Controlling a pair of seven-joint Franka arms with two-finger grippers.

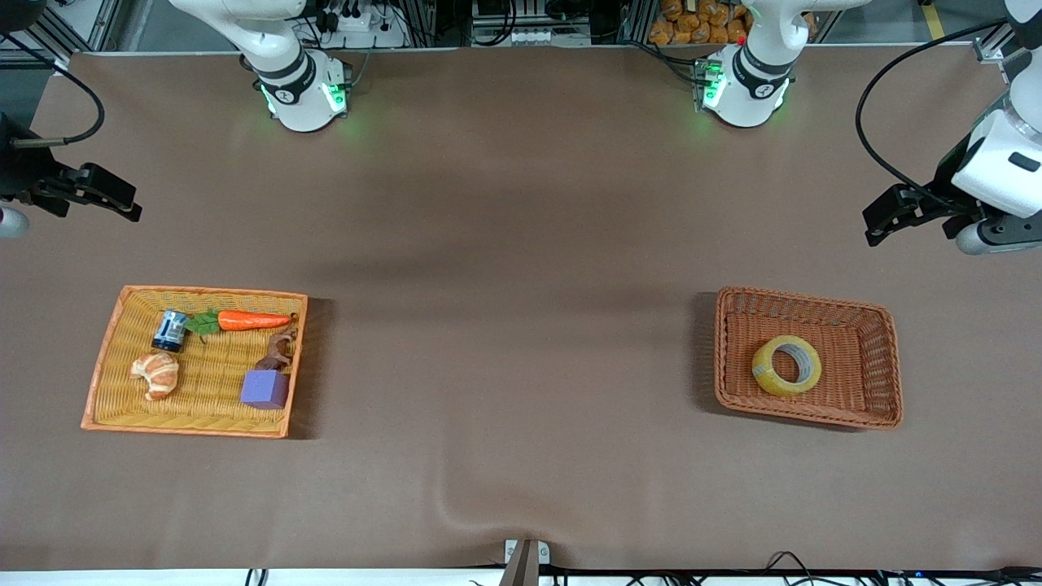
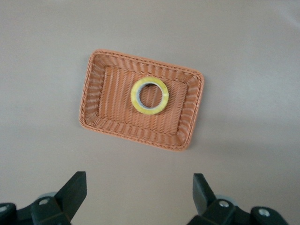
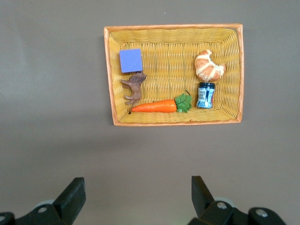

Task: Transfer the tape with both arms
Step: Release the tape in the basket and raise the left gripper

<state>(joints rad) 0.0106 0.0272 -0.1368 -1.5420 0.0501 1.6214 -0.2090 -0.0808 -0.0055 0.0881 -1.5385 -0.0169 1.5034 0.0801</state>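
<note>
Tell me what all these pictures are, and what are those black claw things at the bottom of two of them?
Two white robot arms stand at a brown table. The big picture looks down from a high camera facing them. Each small picture comes from a camera on one arm's wrist, so the black claws are that arm's own end effector.

The left end effector hangs open over the table, looking down on an orange-brown basket with the tape roll in it. The right end effector hangs open above a yellow basket holding a carrot, croissant, purple cube, small jar and brown figure.

Nothing is held; both arms wait.
</note>
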